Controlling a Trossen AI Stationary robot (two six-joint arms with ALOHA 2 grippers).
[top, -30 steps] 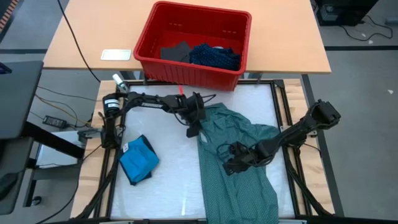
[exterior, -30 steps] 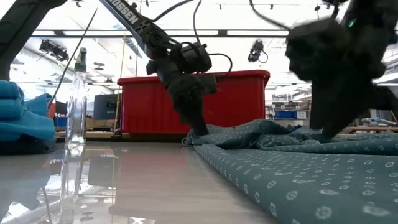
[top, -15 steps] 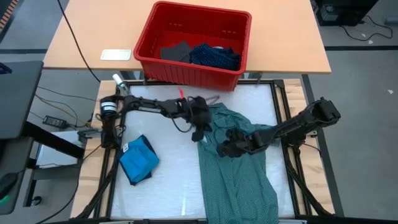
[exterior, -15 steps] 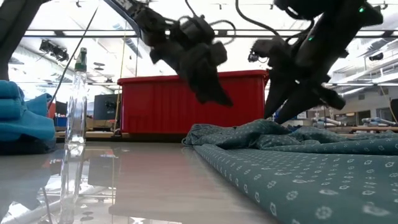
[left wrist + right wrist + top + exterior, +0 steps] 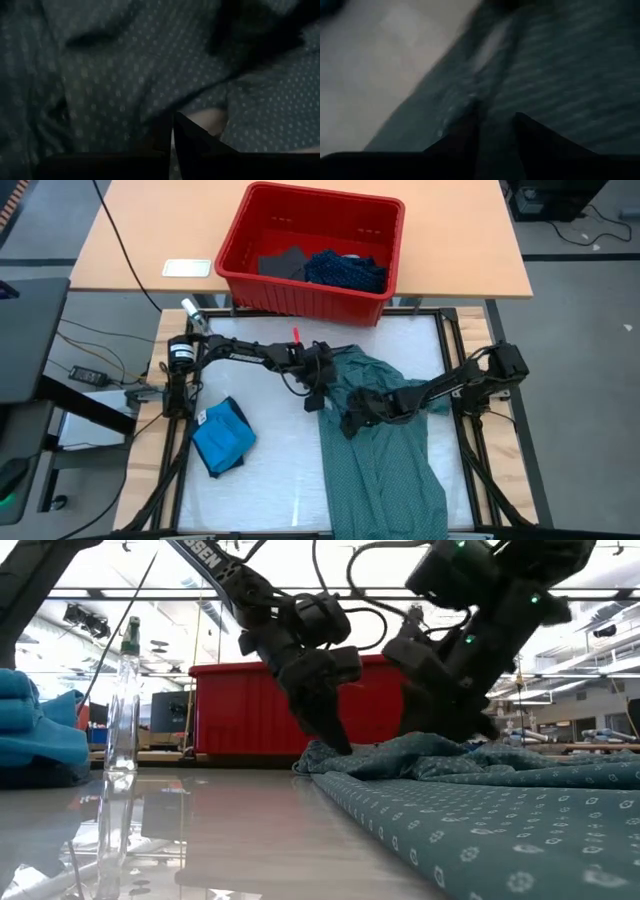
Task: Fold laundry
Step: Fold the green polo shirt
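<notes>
Overhead first: your left gripper (image 5: 316, 393) sits pinched together on the left edge of the grey-green shirt (image 5: 385, 460), apparently nipping a bit of cloth, while your right gripper (image 5: 352, 420) presses in just beside it at four o'clock, fingers partly apart over the fabric; whether it grips, I cannot tell. The bright blue small one (image 5: 222, 436) lies folded at eight o'clock on the table (image 5: 270, 470). Two dark pieces wait in the red bin (image 5: 310, 250) at twelve.

Table level: both grippers meet at the shirt's rumpled far edge.

Left wrist: fingertips (image 5: 172, 132) closed, shirt all around.

Right wrist: fingers spread over shirt cloth.

You've one garment done, the shirt barely begun, and the bin's contents untouched.
</notes>
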